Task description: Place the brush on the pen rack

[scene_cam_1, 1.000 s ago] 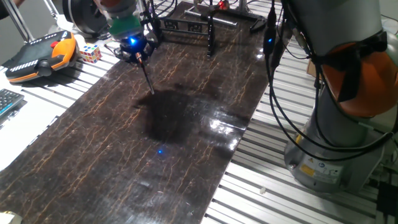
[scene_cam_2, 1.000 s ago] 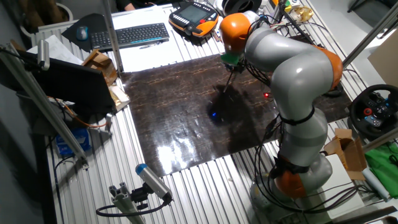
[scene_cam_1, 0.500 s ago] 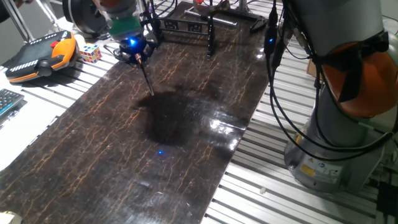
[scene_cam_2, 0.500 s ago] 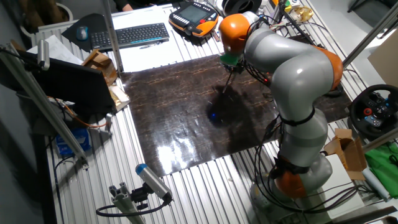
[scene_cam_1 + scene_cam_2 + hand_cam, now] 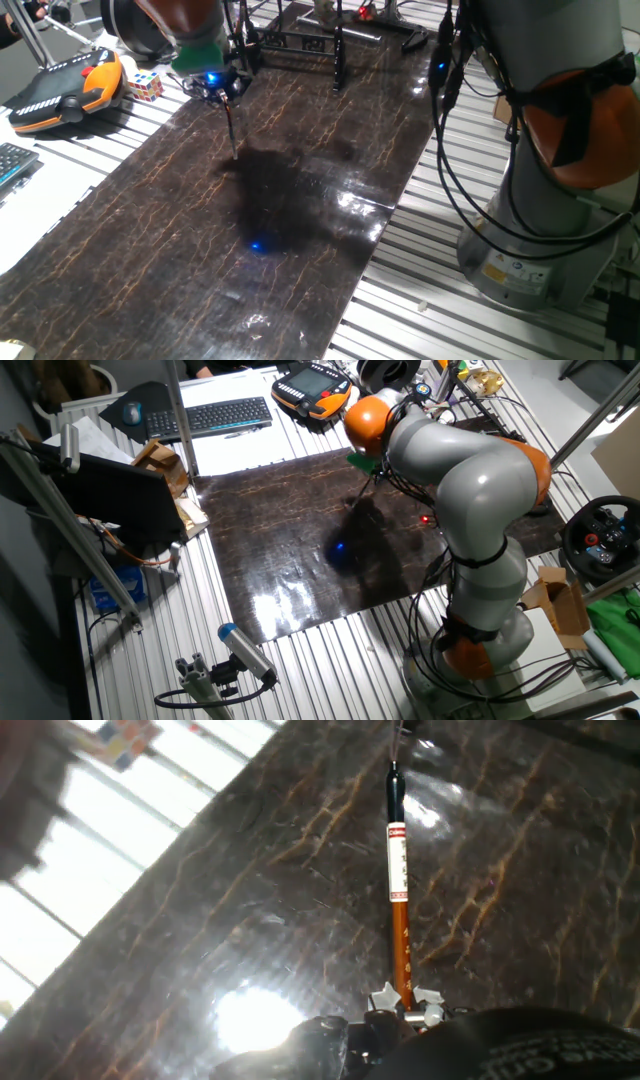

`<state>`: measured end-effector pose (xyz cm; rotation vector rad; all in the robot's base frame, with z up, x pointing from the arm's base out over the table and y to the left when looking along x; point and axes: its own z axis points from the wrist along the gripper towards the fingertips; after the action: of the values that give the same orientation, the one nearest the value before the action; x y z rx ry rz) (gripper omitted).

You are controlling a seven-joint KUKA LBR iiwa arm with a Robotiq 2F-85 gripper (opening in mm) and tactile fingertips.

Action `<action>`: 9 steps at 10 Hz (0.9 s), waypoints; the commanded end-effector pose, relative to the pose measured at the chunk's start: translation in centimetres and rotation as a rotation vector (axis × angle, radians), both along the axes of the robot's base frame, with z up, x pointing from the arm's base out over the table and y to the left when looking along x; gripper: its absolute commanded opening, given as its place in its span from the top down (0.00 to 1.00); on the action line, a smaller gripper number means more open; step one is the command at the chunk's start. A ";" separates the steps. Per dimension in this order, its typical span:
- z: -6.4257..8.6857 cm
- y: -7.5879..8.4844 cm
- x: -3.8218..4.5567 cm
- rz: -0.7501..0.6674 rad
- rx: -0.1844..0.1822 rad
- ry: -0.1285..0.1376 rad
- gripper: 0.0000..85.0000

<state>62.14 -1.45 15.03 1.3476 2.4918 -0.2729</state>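
Observation:
My gripper (image 5: 218,88) is shut on the brush (image 5: 231,125), holding it by its top end. The brush hangs almost straight down, its tip just above the dark tabletop (image 5: 300,200). In the hand view the brush (image 5: 400,920) runs away from the fingertips (image 5: 405,1002): orange shaft, white band, black tip. In the other fixed view the gripper (image 5: 363,462) and the thin brush (image 5: 362,488) sit at the table's far side. The pen rack (image 5: 338,55), a low black frame with upright posts, stands at the far end of the table, to the right of the gripper.
An orange and black teach pendant (image 5: 65,85) and a colour cube (image 5: 143,85) lie left of the gripper. A keyboard (image 5: 212,415) lies beyond the table. Black cables (image 5: 445,150) hang along the right edge by the arm's base (image 5: 520,260).
The gripper has turned a little, almost in place, with the brush. The brush now hangs closer to vertical than before.

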 end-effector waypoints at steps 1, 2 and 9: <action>0.0 0.0 0.00 -0.053 -0.018 -0.019 0.99; 0.0 0.0 0.00 -0.084 -0.041 -0.047 0.99; 4.2 -3.8 0.65 -0.057 -0.135 -0.065 0.98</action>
<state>62.79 -4.69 18.82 1.3524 2.3410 -0.3994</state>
